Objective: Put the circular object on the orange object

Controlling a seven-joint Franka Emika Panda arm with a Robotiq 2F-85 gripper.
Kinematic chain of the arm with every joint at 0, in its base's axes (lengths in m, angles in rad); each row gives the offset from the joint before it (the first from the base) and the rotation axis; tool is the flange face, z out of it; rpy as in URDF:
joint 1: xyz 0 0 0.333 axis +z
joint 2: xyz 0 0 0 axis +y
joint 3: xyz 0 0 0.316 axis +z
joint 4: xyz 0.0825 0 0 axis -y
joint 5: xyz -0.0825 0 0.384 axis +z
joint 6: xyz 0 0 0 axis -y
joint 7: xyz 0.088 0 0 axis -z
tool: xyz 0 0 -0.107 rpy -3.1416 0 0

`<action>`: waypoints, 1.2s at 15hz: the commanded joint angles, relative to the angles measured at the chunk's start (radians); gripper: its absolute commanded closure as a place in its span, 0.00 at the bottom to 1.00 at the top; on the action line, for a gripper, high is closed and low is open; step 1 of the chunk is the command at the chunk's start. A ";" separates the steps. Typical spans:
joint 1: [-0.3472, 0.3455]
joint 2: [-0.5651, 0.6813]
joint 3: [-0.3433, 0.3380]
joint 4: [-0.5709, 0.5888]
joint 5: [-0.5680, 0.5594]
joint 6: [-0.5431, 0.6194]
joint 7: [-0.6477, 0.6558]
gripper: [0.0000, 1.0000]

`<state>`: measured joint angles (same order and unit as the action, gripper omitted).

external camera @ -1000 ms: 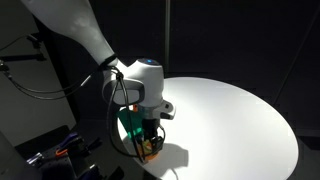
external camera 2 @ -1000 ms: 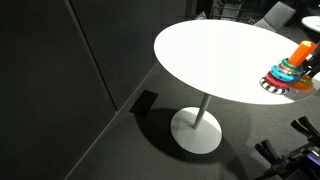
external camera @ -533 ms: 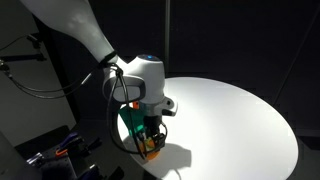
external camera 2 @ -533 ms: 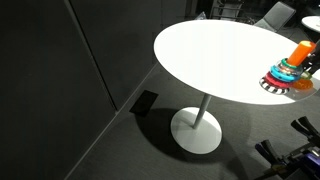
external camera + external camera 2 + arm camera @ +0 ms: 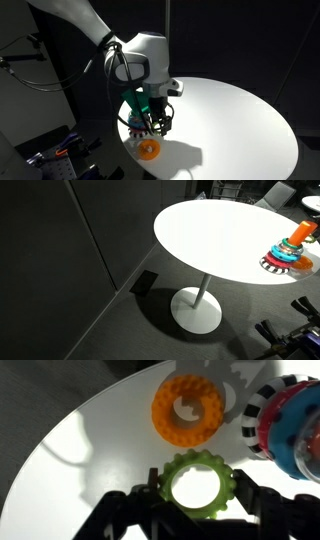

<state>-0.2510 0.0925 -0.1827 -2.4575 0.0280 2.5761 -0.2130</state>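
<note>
While you hold it above the table, the yellow-green ring, toothed round its rim, sits between the gripper's two dark fingers. One finger presses in from each side, so the gripper is closed on the ring. Through the ring's centre hole you see bright white tabletop. In an exterior view the gripper hangs clear of the surface, pointing down, and the ring itself is too small to make out there.

Just beyond the held ring in the wrist view, a flat orange ring lies on the table, apart from the gripper. In an exterior view this flat orange ring lies below the gripper, close to the table's near rim.

To the right in the wrist view, the stack of rings stands near the held ring, blurred and cut off by the frame. Its black-and-white striped base is beside the flat orange ring. The orange peg shows only in an exterior view. It rises upright from the stack of rings, near the rim of the table.

The table is round and white. In the wrist view its edge curves from lower left towards the top, with dark floor beyond. In both exterior views a broad stretch of white top spreads away from the toys.
</note>
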 commanded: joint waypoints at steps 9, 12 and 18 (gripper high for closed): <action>0.068 -0.176 0.008 0.137 0.047 -0.362 0.045 0.51; 0.087 -0.200 0.014 0.144 0.044 -0.417 0.058 0.51; 0.108 -0.217 0.022 0.140 0.041 -0.465 0.063 0.51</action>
<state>-0.1484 -0.1086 -0.1652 -2.3281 0.0581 2.1556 -0.1664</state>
